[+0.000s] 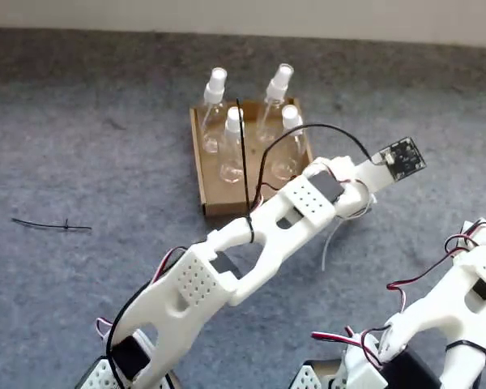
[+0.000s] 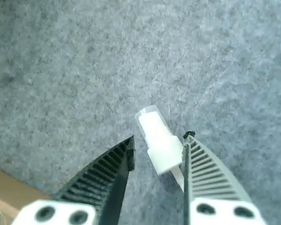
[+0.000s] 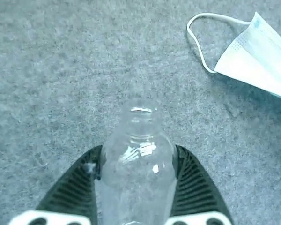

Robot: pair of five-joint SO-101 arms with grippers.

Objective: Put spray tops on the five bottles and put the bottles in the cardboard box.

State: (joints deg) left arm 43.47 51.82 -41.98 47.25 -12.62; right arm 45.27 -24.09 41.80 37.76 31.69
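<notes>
four capped bottles point(image 1: 232, 146) stand upright in the cardboard box point(image 1: 201, 162), so the step in hand looks like the fifth and last bottle. that uncapped bottle point(image 3: 136, 136), clear and with its neck bare, sits clasped at the shoulder between the right jaws over the grey worktop point(image 1: 81, 121), well apart from the box.

the left jaws stand parted just beside the box's right side. the last spray top point(image 2: 160, 145) lies against one jaw, with a visible gap to the other, so nothing is pinched. i cannot tell whether the top rests on the worktop.

as i judge it, the next move calls for:
- the left jaws to close on the spray top squarely
- the top to be carried to the open neck
- the dip tube to be threaded in before the collar is pressed or turned home
- the right arm to keep the bottle steady and upright

a face mask point(image 3: 257, 56) lies on the worktop near the bottle.

as for writing, the bottles carry no labels, and i can make out no print on the box, the mask or the spray top.
</notes>
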